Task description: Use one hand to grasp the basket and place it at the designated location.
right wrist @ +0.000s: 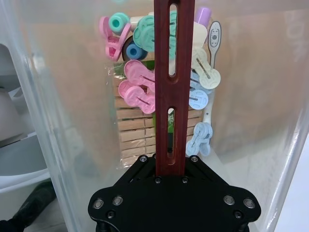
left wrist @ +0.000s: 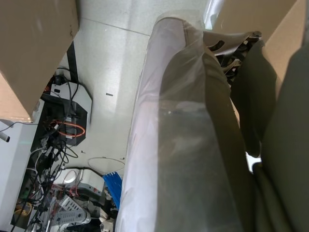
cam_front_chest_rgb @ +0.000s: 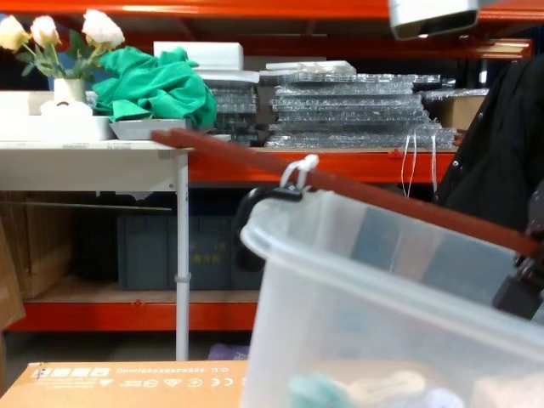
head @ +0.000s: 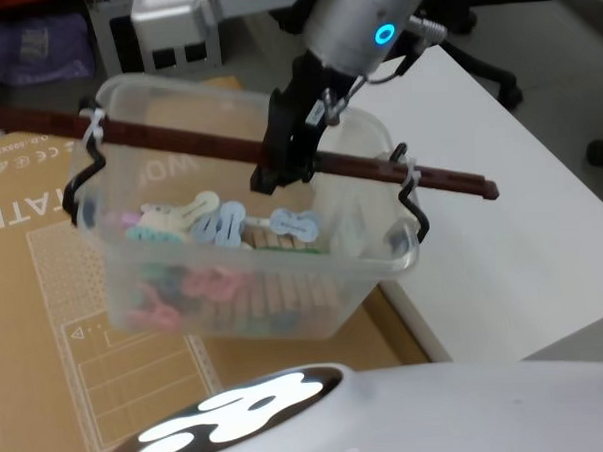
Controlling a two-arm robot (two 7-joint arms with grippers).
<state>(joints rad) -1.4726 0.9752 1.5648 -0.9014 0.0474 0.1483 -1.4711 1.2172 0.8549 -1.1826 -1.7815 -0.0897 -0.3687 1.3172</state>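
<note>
The basket (head: 234, 279) is a clear plastic tub holding pastel clips and wooden pegs (right wrist: 140, 87). A long reddish-brown bar handle (head: 178, 139) crosses its top, fixed at each end by a white tie and a black clip (cam_front_chest_rgb: 289, 189). My right gripper (head: 284, 162) comes down from the upper right and is shut on the middle of the bar (right wrist: 173, 87). The tub hangs tilted from the bar above the cardboard. The chest view has the tub (cam_front_chest_rgb: 382, 323) large and close, with the bar (cam_front_chest_rgb: 357, 191) slanting across it.
A brown cardboard sheet (head: 46, 327) lies under and to the left of the tub. A white table (head: 522, 226) stands to its right. Orange shelving (cam_front_chest_rgb: 255, 166) and a white side table (cam_front_chest_rgb: 93, 153) stand farther off. The left wrist view has a plastic-wrapped surface (left wrist: 183, 145) above a floor with cables (left wrist: 63, 130).
</note>
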